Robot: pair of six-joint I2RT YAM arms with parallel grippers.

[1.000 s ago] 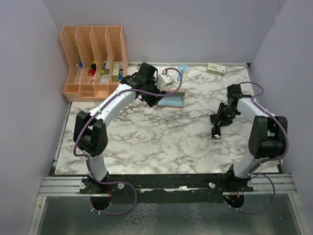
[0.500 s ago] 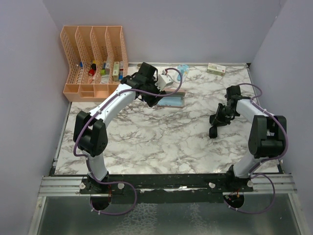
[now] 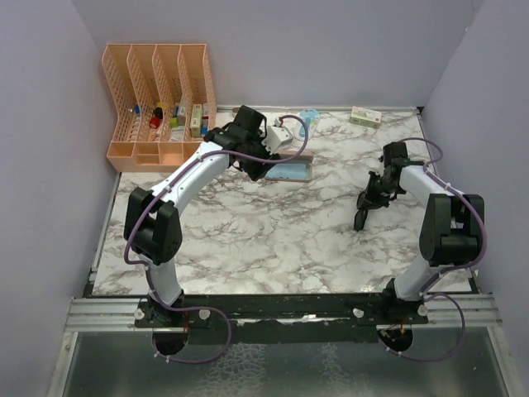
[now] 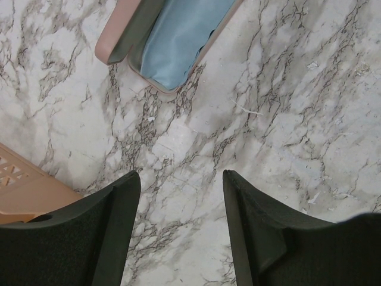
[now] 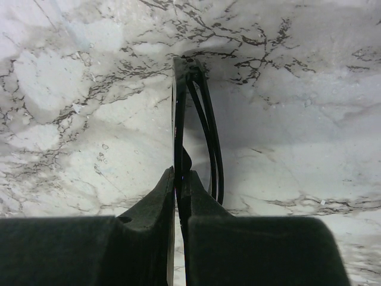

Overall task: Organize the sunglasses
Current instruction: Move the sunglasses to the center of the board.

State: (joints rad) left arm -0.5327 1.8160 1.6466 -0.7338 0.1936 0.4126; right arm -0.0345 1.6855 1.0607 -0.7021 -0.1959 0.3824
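sunglasses (image 5: 177, 113): small black pair, thin frame, folded, edge-on in wrist view (lenses barely readable). Middle pinched between closed fingers of right gripper (image 5: 178, 182), rest sticking out to each side. Over right side of marble table (image 3: 248, 231); contact with surface unclear.

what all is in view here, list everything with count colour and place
sunglasses: one, black, folded, gripped in the right tool at the right side of the table
case: one, pink, open, far middle of the table
cloth: one, light blue, lying in the case
file rack: one, peach, far left corner, small items in its slots
small box: one, green and white, far right edge
small item: one, pale blue, far edge, too small to tell
table: one, white marble with grey veins
left tool: one, black, open, over bare table near the case
right tool: one, black, shut on the sunglasses
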